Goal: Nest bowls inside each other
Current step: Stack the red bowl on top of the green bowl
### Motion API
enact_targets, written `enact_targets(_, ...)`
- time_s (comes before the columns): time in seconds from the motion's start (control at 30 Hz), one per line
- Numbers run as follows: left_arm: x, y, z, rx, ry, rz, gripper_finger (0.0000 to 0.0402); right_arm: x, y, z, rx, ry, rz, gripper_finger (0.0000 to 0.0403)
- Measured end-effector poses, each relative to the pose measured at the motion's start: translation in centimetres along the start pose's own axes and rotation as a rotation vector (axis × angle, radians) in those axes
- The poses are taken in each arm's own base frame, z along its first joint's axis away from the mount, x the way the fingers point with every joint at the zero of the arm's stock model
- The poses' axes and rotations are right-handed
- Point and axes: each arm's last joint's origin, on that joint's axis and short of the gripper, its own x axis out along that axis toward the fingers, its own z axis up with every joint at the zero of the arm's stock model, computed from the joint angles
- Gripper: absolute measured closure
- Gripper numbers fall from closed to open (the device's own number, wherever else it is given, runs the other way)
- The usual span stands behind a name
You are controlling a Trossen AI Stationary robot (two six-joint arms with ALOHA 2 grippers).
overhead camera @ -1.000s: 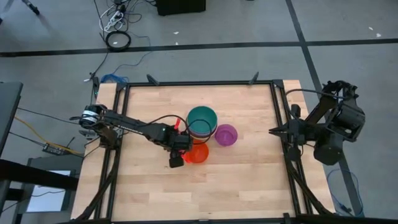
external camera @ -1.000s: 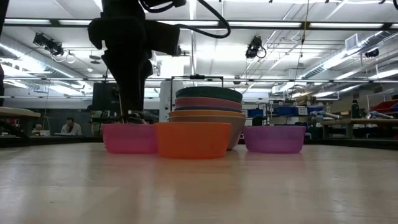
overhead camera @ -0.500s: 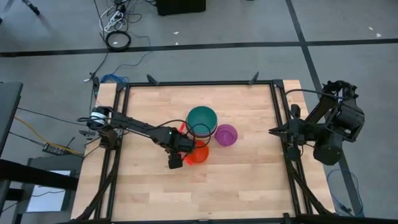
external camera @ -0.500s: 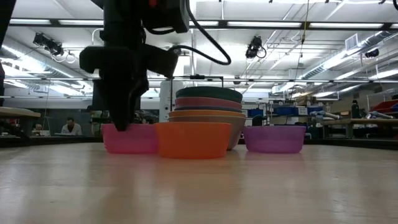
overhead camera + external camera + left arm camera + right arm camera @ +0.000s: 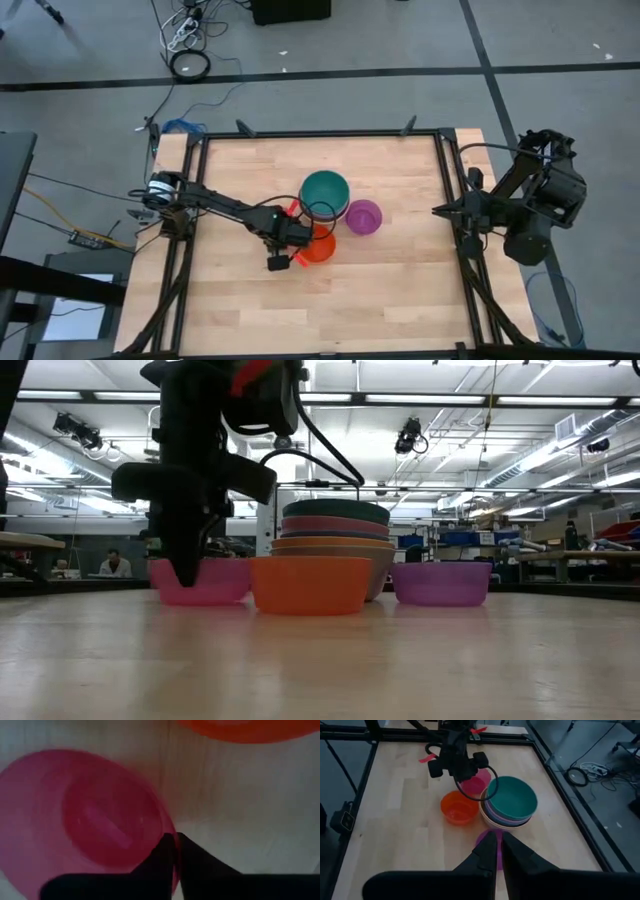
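Note:
The magenta bowl (image 5: 85,820) stands on the table left of the stack, and my left gripper (image 5: 174,837) is shut on its rim; the low view shows the bowl (image 5: 215,582) with the gripper (image 5: 187,572) coming down on it. The red-orange bowl (image 5: 320,248) sits just in front of the stack of larger bowls (image 5: 324,195), which has the teal one on top. The purple bowl (image 5: 363,216) rests to the stack's right. My right gripper (image 5: 495,845) hangs shut at the table's right edge, touching nothing. My left gripper pinches the magenta bowl's rim (image 5: 167,827) on the bowl's near side, one finger (image 5: 160,852) inside the bowl and the other outside. The fingers come from above, pointing down. The bowl stands upright with its bottom on the table.
Black frame rails (image 5: 190,230) run along the table's left, right and far edges. Bare wood (image 5: 320,310) stretches across the near half of the table. The right arm (image 5: 530,205) stays beyond the right rail.
My left gripper has come down over the magenta bowl's near side and now stands shut on its rim. In the low view the bowl has shifted a little toward the table's left. The other bowls and my right arm have kept still.

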Motion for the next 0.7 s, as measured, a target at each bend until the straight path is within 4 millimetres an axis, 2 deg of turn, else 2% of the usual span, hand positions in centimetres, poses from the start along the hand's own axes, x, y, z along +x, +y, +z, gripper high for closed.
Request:
enact_targets(0.2, -0.3, 0.2, -0.4, -0.010, 0.022, 0.027, 0.0396, 0.0, 0.0, 0.0, -0.001, -0.001, 0.000, 0.0387)
enact_targets(0.3, -1.4, 0.5, -0.7, -0.016, 0.024, 0.052, 0.0397, 0.0, 0.0, 0.0, -0.001, -0.001, -0.001, 0.0387)
enact_targets(0.6, -10.0, 1.9, 0.6, -0.019, -0.315, 0.060, 0.0399, 0.0, 0.0, 0.0, -0.010, -0.011, -0.012, 0.0387)
enact_targets(0.7, -11.9, 2.8, 1.8, 0.002, -0.393, 0.068, 0.0399, 0.0, -0.1, 0.0, -0.021, -0.012, -0.015, 0.0387)
